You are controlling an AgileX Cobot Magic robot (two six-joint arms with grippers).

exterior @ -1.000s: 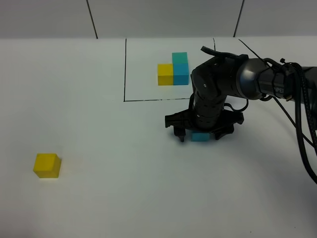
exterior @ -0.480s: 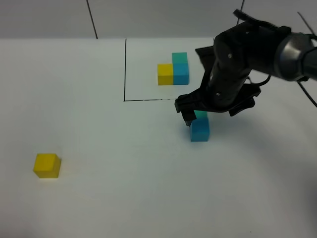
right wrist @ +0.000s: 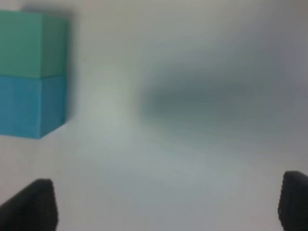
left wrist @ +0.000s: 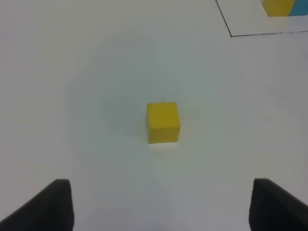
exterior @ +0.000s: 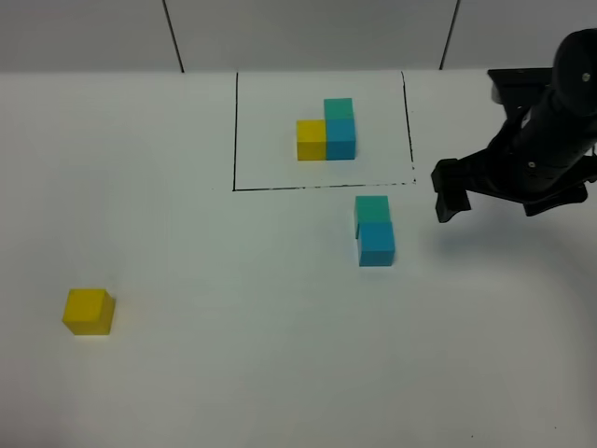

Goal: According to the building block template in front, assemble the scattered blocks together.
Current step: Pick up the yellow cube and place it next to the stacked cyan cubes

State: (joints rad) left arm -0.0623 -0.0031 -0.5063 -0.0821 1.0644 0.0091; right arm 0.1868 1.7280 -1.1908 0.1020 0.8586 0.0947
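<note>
Change: right jaws have withdrawn from the blue cube [exterior: 377,245], now well apart from them to 1 side.
Right jaws: apart, nothing between them.
Left jaws: apart, nothing between them.
Placed pair: teal-green cube [exterior: 372,209] touches the blue cube, both just outside the template [exterior: 340,138] frame.
Yellow cube [left wrist: 163,122]: alone on the worktop [exterior: 215,355], straight ahead of the left jaws, centred on their gap, not touching them; well apart from the right jaws.
Axis: none, sides equal; faces roughly square to the left jaws.
Next move, judged: left jaws are nearer; advance, clamp, carry it to the blue cube's free side facing them.
</note>
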